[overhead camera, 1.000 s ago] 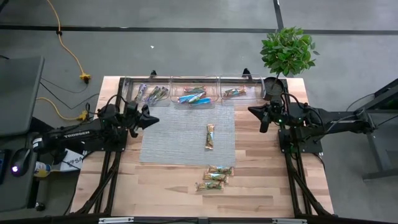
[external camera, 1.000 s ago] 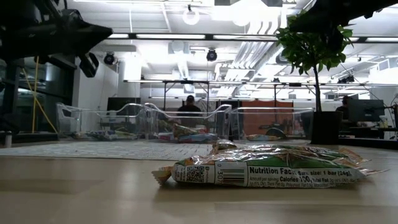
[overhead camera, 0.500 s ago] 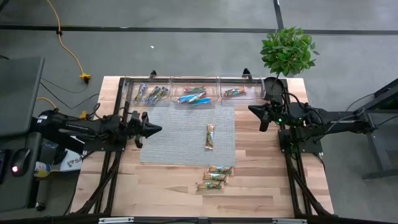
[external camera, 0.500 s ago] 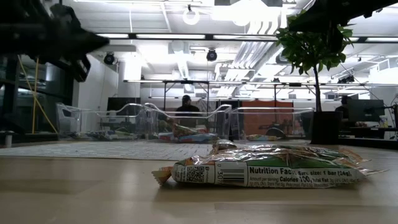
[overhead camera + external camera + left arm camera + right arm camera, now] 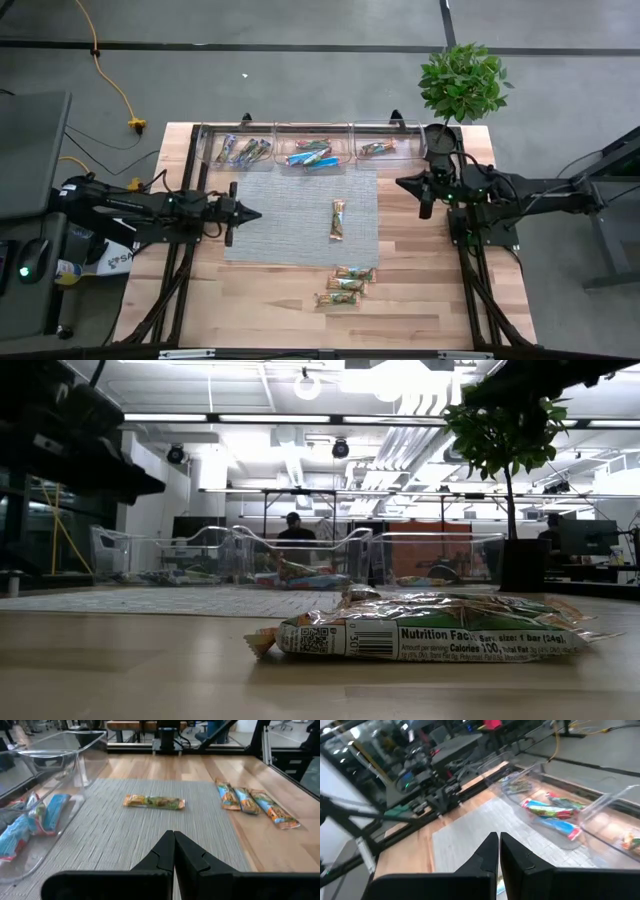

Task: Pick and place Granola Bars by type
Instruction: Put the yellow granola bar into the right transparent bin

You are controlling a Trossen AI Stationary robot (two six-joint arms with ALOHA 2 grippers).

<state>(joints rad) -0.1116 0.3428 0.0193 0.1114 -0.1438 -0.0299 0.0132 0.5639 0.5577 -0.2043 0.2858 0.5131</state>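
One granola bar [image 5: 338, 219] lies flat on the grey mat [image 5: 290, 225], and it shows as the bar [image 5: 154, 801] ahead of my left gripper. Three more bars [image 5: 344, 285] lie on the wood near the front edge, seen close up as a wrapper [image 5: 430, 638]. Other bars lie in the clear bins [image 5: 312, 152] at the far edge. My left gripper [image 5: 256, 213] hovers shut over the mat's left edge, fingertips [image 5: 173, 836] pointing toward the bar. My right gripper [image 5: 400, 183] hangs shut above the mat's right edge, fingertips [image 5: 498, 837] empty.
A potted plant [image 5: 460, 85] stands at the far right corner. Three clear bins line the far edge: left bin [image 5: 240, 150], middle bin, right bin [image 5: 380, 148]. Bare wood [image 5: 270, 300] lies at the front left. A person [image 5: 292, 532] stands in the room beyond.
My left gripper has swung from near the left bin toward the table's near edge and sunk lower, rolling at the wrist; it now points across the mat toward the single bar. It has stayed shut. The bars have not moved.
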